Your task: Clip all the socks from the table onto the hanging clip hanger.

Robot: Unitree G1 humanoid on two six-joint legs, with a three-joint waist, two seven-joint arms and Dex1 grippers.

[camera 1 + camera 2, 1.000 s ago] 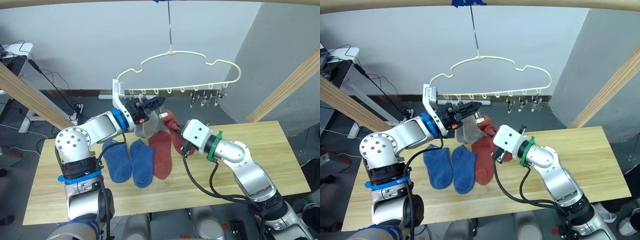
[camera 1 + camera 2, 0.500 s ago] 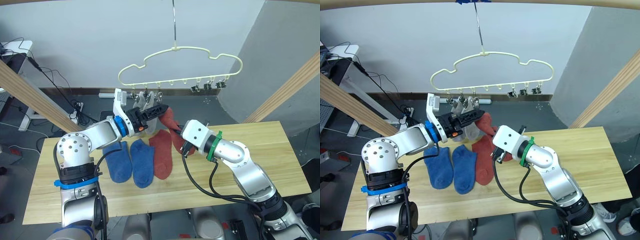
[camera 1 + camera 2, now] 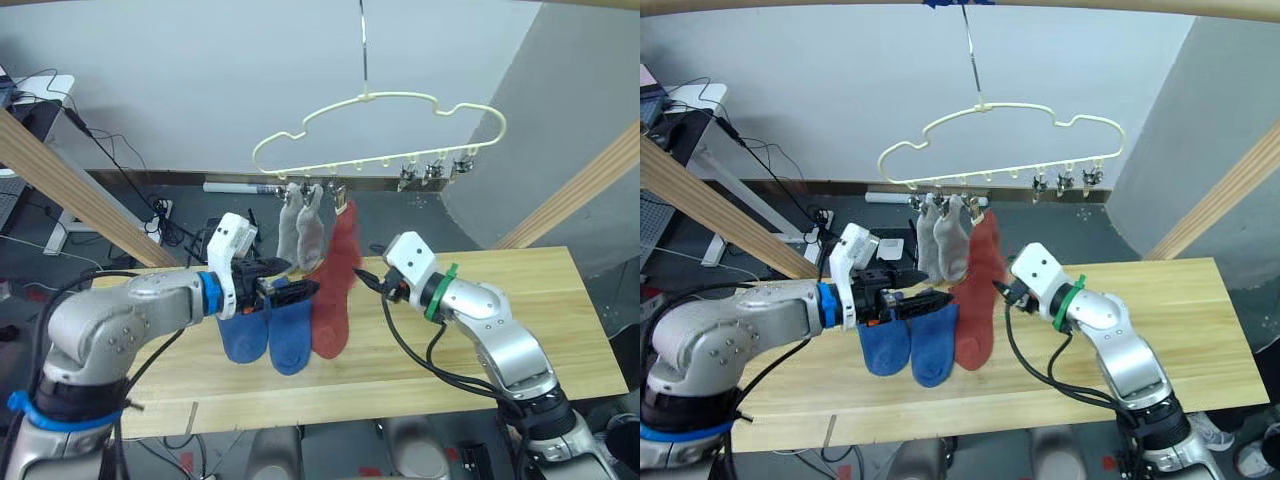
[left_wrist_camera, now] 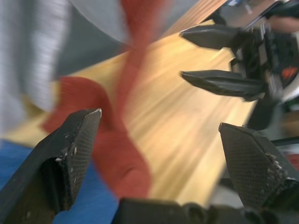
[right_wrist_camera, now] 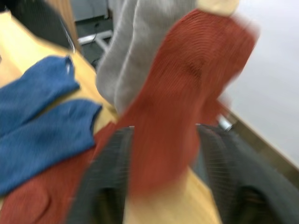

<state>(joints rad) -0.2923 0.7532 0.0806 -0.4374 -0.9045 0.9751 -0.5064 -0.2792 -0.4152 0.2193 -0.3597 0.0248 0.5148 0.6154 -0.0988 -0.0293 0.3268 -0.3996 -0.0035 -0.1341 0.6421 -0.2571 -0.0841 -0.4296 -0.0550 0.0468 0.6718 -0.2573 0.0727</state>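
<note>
Left eye view, landmark: the clip hanger (image 3: 380,130) hung by its hook from the pole above, over the far edge of the table (image 3: 520,330).
Socks already clipped: two light grey socks (image 3: 302,232) hung side by side from clips near the hanger's left end; a rust red sock (image 3: 341,250) hung just to their right, apparently from the next clip, though its clip was hard to make out.
Free clips: three small metal clips (image 3: 435,170) near the hanger's right end carried nothing.
Socks left on the table: two blue socks (image 3: 268,335) lay below the hanger's left end; the second rust red sock (image 3: 328,330) lay beside them, below the hanging red one.
Left gripper (image 4: 159,140): fingers spread wide, holding nothing, low over the blue socks and below the grey pair.
Right gripper (image 3: 368,280): just beside the hanging red sock, below the hanger's middle; in the left wrist view its two fingers stood apart with nothing between them.
Progress, as a judgement: about halfway, three hung and three to go.
Likely next: one of the socks on the table, then a free clip on the hanger's right.
</note>
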